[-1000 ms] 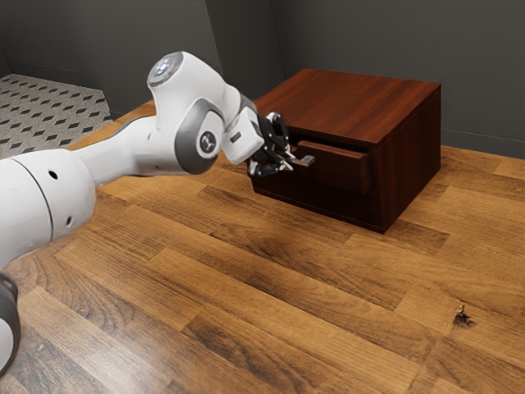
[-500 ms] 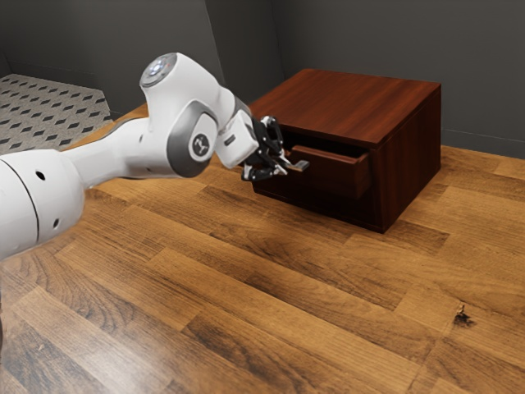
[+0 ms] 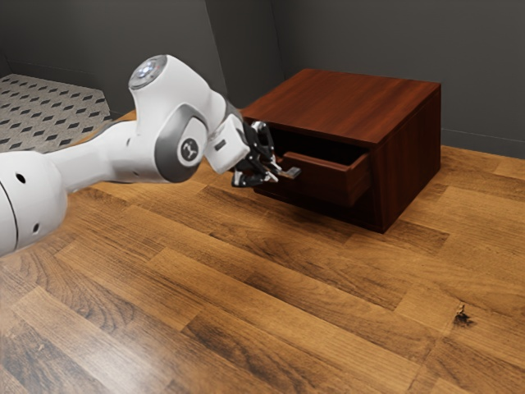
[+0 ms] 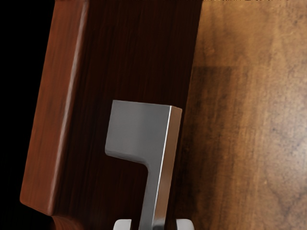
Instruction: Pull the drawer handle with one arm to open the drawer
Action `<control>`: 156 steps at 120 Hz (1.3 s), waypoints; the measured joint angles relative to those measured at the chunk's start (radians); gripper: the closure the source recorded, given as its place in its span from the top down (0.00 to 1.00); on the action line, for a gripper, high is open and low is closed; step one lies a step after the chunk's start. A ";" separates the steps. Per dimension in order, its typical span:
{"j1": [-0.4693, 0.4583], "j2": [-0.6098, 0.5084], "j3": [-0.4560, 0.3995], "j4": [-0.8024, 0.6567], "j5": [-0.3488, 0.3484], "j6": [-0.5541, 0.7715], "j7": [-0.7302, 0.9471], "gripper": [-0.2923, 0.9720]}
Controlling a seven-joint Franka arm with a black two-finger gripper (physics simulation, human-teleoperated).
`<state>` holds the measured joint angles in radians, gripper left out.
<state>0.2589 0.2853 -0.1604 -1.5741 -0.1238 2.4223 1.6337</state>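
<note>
While your arm (image 3: 123, 156) reaches in from the exterior view's left, its hand (image 3: 277, 171) is pinching the drawer handle (image 3: 290, 172), with a finger on each side of the metal bar. You can see the drawer (image 3: 324, 179) partly pulled out of the dark wooden cabinet (image 3: 361, 98). Its front stands forward of the cabinet face, and a dark gap shows behind and above it. The cabinet sits on the wooden plank surface (image 3: 246, 287), toward the exterior view's right. From the wrist view you look along the grey L-shaped drawer handle (image 4: 144, 139), which juts from the drawer front (image 4: 120, 62). Two pale fingertips (image 4: 123, 224) flank its stem, and the plank surface (image 4: 249, 120) lies beside the drawer.
</note>
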 joint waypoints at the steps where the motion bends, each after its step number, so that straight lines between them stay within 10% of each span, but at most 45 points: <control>1: 0.000 -0.002 0.000 -0.002 0.000 0.000 0.000 0.24; 156: 0.010 -0.258 0.013 -0.325 0.001 0.034 -0.050 0.24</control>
<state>0.2689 0.0272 -0.1478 -1.8988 -0.1231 2.4566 1.5842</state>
